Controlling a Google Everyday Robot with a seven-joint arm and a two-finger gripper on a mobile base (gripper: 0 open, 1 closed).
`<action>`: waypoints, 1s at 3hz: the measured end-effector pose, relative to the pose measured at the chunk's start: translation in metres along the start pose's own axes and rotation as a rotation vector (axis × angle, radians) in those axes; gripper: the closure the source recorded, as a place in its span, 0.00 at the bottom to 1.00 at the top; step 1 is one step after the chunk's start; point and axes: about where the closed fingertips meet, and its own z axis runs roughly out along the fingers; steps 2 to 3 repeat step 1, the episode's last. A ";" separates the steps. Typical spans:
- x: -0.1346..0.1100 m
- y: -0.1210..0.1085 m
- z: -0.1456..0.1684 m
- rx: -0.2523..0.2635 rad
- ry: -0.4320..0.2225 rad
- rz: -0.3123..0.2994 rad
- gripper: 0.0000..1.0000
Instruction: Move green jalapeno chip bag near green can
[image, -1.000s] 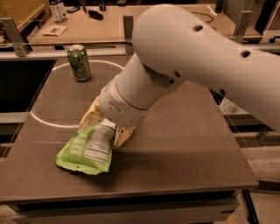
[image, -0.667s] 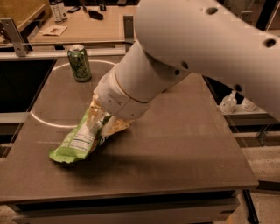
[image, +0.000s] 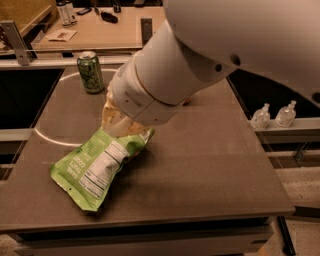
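Note:
The green jalapeno chip bag (image: 95, 167) is lime green with a white nutrition panel. It hangs tilted, upper right end raised, lower end at or just above the dark table (image: 210, 165). My gripper (image: 125, 131), below the big white arm, is shut on the bag's upper end; the wrist hides most of it. The green can (image: 90, 71) stands upright at the table's back left, well beyond the bag.
A white circle line (image: 47, 137) marks the table's left part. Two small clear bottles (image: 272, 115) stand on a ledge to the right. A wooden table (image: 100, 30) with small items is behind, and a metal bracket (image: 14, 42) is at the far left.
The bag's gripped end has risen off the table, so the bag went from lying flat to hanging tilted. The arm has come up and no longer hides the bottles.

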 end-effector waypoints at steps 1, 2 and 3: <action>0.005 0.000 -0.006 0.008 -0.010 0.055 0.84; 0.005 0.000 -0.006 0.008 -0.010 0.055 0.84; 0.005 0.000 -0.006 0.008 -0.010 0.055 0.84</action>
